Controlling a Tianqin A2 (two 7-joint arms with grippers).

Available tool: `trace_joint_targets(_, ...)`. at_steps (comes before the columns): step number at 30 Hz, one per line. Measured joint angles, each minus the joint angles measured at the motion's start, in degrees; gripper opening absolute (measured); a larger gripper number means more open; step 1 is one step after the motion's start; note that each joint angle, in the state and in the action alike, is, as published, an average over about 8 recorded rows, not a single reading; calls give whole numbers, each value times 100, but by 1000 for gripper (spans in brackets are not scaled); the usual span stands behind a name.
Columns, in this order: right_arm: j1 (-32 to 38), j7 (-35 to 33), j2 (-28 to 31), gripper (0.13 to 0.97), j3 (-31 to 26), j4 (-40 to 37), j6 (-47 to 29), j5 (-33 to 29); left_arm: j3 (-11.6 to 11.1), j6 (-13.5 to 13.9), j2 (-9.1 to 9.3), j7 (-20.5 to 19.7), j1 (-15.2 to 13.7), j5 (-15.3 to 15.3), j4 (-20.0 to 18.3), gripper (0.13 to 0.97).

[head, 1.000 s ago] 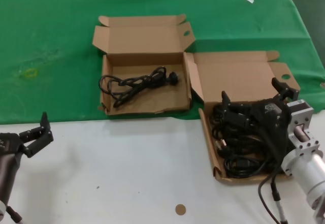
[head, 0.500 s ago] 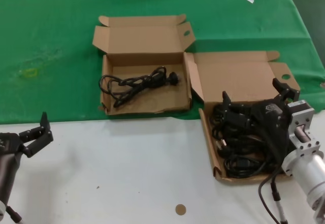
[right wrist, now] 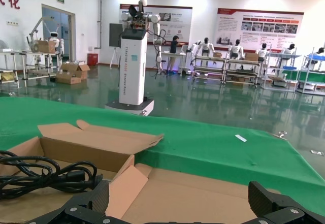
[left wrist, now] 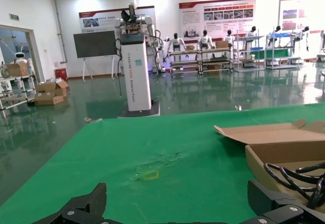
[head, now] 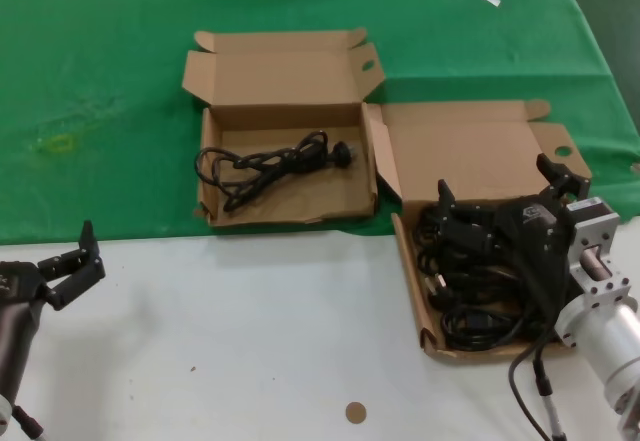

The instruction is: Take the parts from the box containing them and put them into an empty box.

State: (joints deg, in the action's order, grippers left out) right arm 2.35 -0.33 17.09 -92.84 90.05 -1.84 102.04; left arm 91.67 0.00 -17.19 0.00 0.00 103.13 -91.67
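The box containing the parts sits at the right, lid open, filled with a pile of black cables. My right gripper hovers over the pile's far side, open and holding nothing; its wrist view shows the lid between the fingers. The other box stands to the left on the green cloth, lid open, with one black cable inside; both also show in the right wrist view, box and cable. My left gripper is parked open at the near left, also in its wrist view.
A green cloth covers the far half of the table and a white surface the near half. A small brown disc lies near the front edge. The left wrist view shows the cloth and the other box's edge.
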Motion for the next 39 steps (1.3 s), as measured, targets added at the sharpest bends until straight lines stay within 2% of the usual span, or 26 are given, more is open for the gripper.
trace_joint_targets(39,0,0,0,966,0,0,0,0,0,0,0,0,0,0,0,966)
